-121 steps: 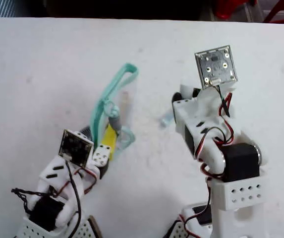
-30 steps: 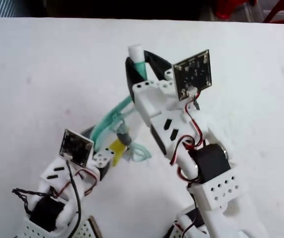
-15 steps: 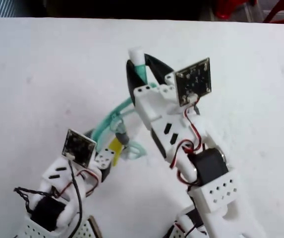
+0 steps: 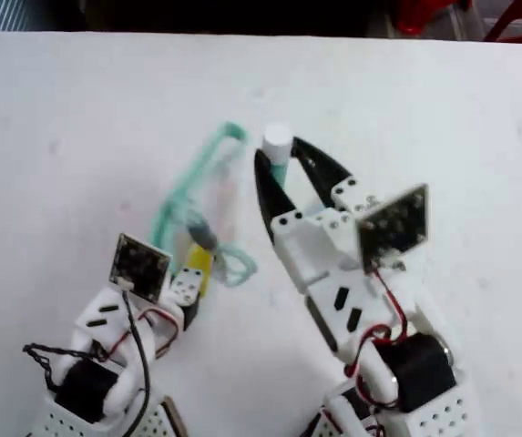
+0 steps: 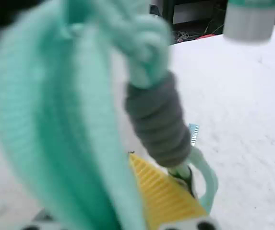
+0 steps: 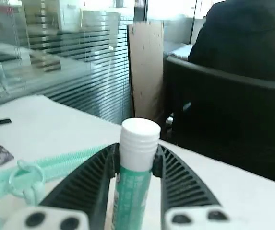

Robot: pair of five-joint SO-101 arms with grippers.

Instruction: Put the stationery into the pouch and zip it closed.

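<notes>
Your right end effector (image 4: 279, 155) pinches the glue stick (image 4: 278, 140) mid-tabletop (image 4: 78, 109); your left end effector (image 4: 197, 261) grips the pouch (image 4: 184, 185).

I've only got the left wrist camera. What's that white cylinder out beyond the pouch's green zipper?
Observer: It's the cap of a green glue stick, clamped in the right hand.
Operator: Is it inside the pouch?
Observer: No. The high view shows it outside the pouch, beside the far end.
</notes>
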